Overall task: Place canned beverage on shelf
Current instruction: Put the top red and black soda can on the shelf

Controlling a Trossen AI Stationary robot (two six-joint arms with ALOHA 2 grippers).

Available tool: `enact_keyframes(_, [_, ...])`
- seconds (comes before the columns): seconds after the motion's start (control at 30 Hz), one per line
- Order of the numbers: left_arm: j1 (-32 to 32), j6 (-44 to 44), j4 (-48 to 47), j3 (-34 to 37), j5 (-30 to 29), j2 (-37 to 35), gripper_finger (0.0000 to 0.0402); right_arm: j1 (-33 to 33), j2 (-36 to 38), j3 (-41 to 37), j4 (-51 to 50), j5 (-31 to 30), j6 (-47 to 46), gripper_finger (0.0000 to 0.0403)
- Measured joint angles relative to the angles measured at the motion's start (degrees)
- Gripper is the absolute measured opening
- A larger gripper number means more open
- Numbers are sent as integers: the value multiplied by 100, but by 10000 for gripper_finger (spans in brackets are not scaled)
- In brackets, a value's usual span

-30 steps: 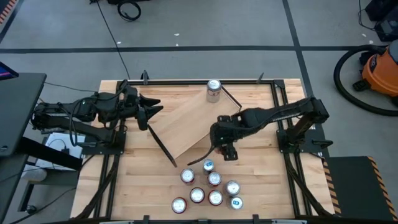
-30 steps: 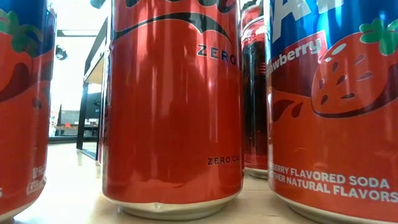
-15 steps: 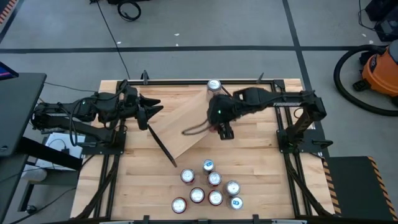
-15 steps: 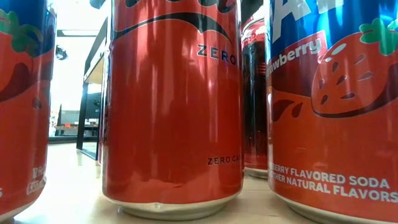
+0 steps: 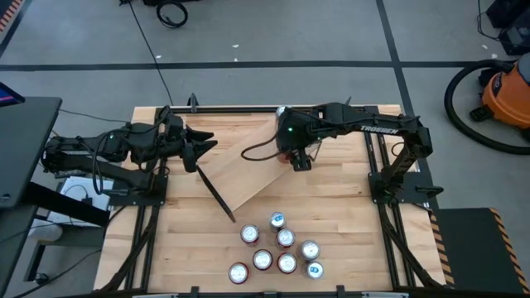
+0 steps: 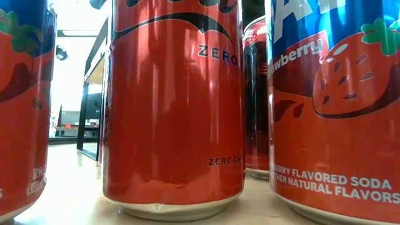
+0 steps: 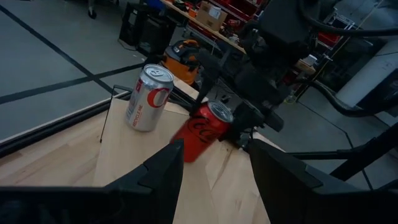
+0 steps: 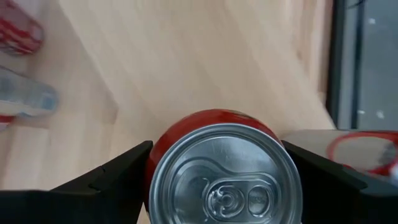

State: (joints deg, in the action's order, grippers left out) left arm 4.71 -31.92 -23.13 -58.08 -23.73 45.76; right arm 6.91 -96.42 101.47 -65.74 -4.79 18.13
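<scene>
right tool (image 7: 239, 134): opening around a red can (image 7: 202, 132), one finger at each side of the body to let it go; red can tilted, over the shelf's far end, just beside the silver can; whether its base touches the board cannot be told.
red can: smooth painted aluminium cylinder, brushed silver lid with pull tab (image 8: 225, 177).
silver can (image 7: 148, 98): upright on the shelf's far corner, pale metal with red lettering; already placed, by the look of it.
shelf (image 5: 248, 161): long light-wood board, fine straight grain, set askew on the worktop (image 5: 348, 232), thin black wire legs at its ends.
left tool (image 5: 199, 147): fingers about half open, empty, waiting at the shelf's left end.
spare cans (image 5: 277, 248): cluster standing upright at the worktop's near edge, apart from the shelf; glossy red and blue labels.
judgement: placing step is near its end.
</scene>
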Motion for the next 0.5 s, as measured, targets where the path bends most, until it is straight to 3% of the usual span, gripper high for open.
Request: enact_keyframes(0.5, [0, 0, 3, 0, 0, 0, 194, 61, 0, 138, 143, 6, 22, 372])
